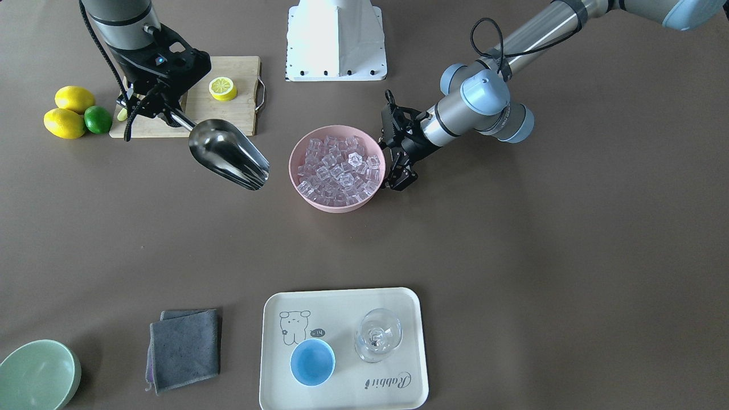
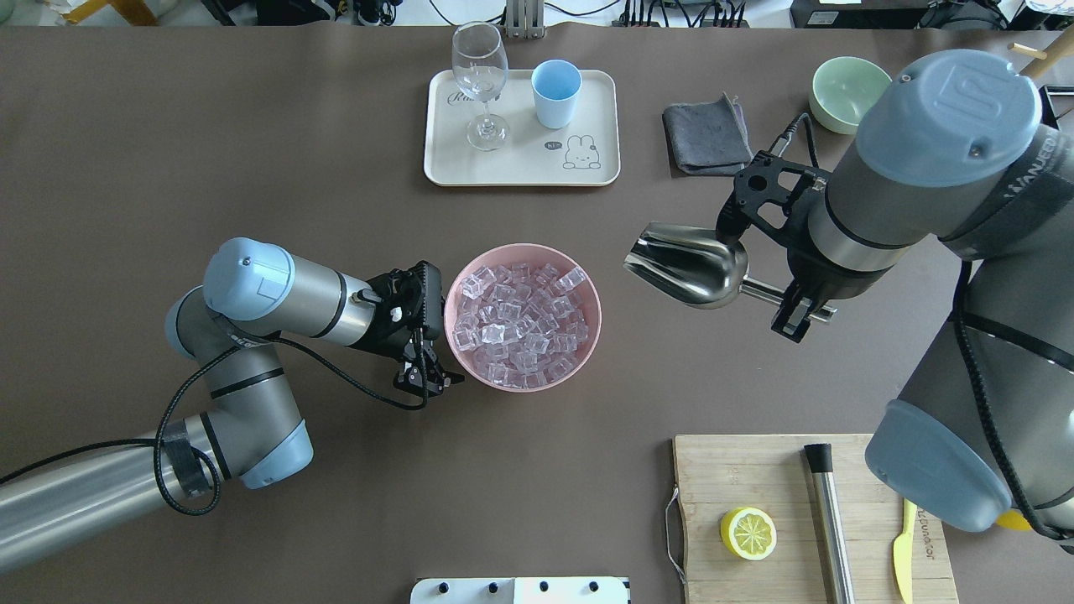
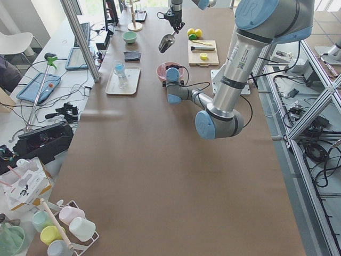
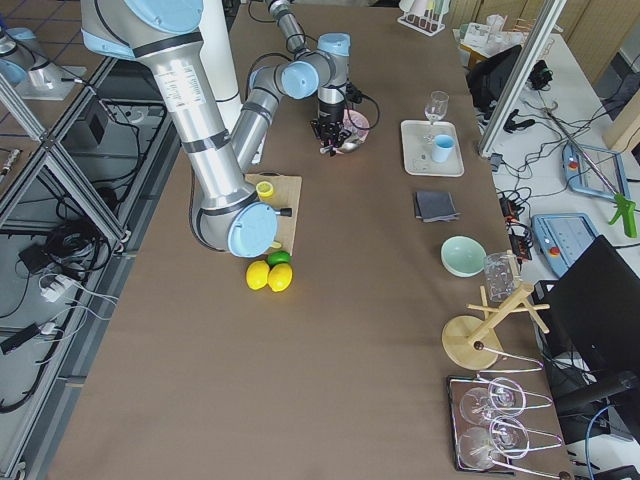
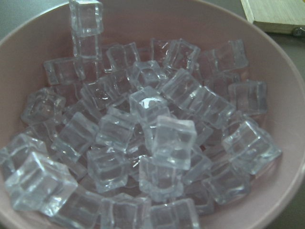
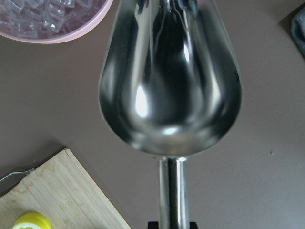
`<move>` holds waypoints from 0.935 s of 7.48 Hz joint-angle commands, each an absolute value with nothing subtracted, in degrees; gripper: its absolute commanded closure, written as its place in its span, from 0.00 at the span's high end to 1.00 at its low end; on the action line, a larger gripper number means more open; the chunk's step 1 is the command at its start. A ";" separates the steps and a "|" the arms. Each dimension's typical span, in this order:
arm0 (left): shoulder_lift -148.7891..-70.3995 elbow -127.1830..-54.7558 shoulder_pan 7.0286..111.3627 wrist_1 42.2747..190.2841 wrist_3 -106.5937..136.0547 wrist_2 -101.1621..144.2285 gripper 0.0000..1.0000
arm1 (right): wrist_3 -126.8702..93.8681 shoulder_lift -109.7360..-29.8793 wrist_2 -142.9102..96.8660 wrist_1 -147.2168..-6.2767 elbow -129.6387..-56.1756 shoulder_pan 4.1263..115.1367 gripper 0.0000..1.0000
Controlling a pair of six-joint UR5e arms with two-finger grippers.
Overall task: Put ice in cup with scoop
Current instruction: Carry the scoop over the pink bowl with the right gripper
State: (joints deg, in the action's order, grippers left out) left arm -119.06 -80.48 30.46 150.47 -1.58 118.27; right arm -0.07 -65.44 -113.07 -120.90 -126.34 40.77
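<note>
— We've got a brown table (image 2: 252, 168) under two arms. What is our right gripper (image 1: 163, 112) doing?

— It's closed on the thin handle of the scoop (image 1: 228, 154). The scoop hangs empty above the table, near the pink bowl (image 2: 591, 289), with its mouth toward it.

— And our left gripper (image 2: 425, 379)?

— Low at the bowl's other side, near the rim. Its fingers are parted, but we can't tell whether they touch the bowl.

— The ice (image 2: 520, 323)?

— All heaped in the bowl. The cup (image 2: 555, 88) stands empty on the tray (image 2: 445, 164), well across the table, next to a glass (image 2: 480, 67).

— So where could we slip?

— We think a hard push into the heap could shove the bowl if nothing braces it, or twist that slim handle in the jaws. Then there's the long carry, where a full scoop may shed cubes. And its wide mouth over a small cup could spill them or knock the glass.
</note>
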 commanded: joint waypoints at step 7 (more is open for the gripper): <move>-118.92 -80.51 29.53 150.99 -1.50 116.98 0.98 | 18.88 -39.82 -103.46 -152.72 -111.71 35.69 0.00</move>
State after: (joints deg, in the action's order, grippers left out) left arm -118.95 -80.48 29.90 150.54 -1.55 117.35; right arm 15.52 -42.49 -106.26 -146.99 -113.42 36.49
